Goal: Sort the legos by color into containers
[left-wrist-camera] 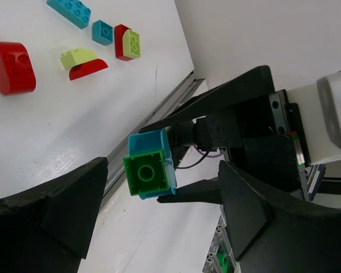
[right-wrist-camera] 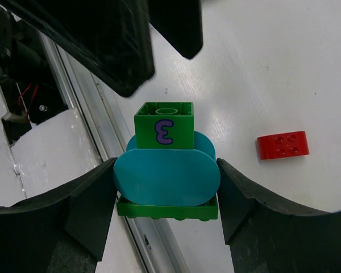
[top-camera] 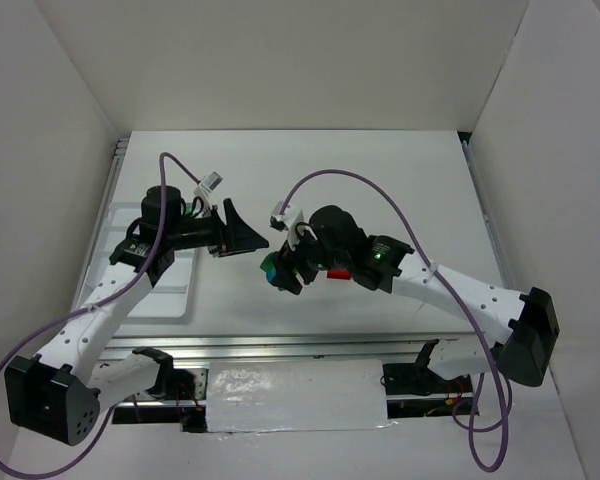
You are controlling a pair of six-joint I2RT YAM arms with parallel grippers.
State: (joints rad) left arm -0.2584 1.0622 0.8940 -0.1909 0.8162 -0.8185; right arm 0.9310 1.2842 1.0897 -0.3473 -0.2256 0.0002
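Observation:
My right gripper is shut on a stack of joined legos: a teal oval brick, a dark green brick marked "3" and a green plate. It holds the stack above the table. My left gripper is open and empty, its fingers either side of the stack's green end without touching it. Loose on the table lie a red brick, a red rounded brick, two teal bricks, a lime slope and a red-and-lime pair.
The white tray lies at the left, mostly under my left arm, and dividers between its compartments can be seen. Metal rails run along the table's near edge. White walls close in the back and both sides.

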